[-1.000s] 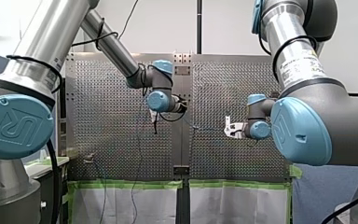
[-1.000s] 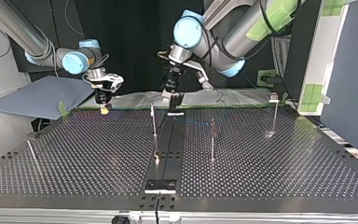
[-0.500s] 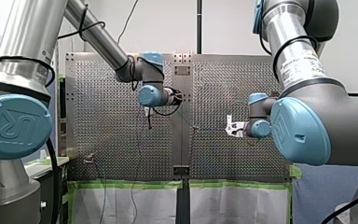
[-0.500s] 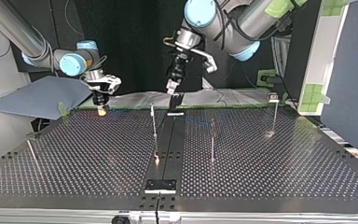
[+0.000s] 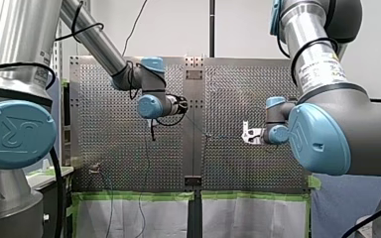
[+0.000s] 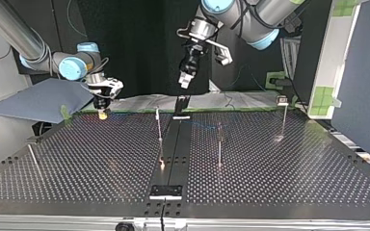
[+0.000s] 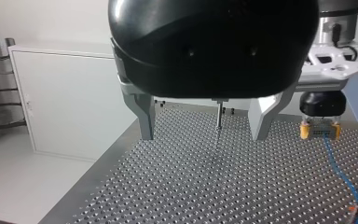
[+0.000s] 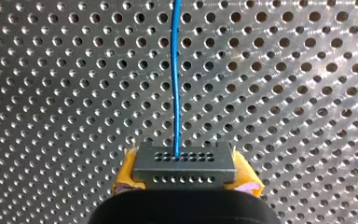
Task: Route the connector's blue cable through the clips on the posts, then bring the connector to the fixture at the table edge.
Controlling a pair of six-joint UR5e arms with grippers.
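Over the last second our left gripper [image 7: 203,138], fingers wide apart and empty, has risen clear of the middle posts [image 6: 159,126], so we judge the carry now falls to our right gripper [image 8: 185,182], clamped on the connector [image 8: 184,161] over the table [image 8: 51,93], its blue cable [image 8: 175,70] trailing ahead.

- Front view: we see a bright, evenly lit wall [image 5: 178,29], with highlights streaking the metal arm tubes [image 5: 89,37].
- Top view: we note a dark backdrop [image 6: 135,48]. Warm glare spots dot the perforated surface [image 6: 101,159] near its middle.
- Left wrist view: our left tool [image 7: 204,136] hangs dark and soft-edged against a bright white panel [image 7: 74,107].
- Right wrist view: we find even light and a sheen on the surface. The connector [image 8: 184,163] and blue cable [image 8: 175,70] are crisp.
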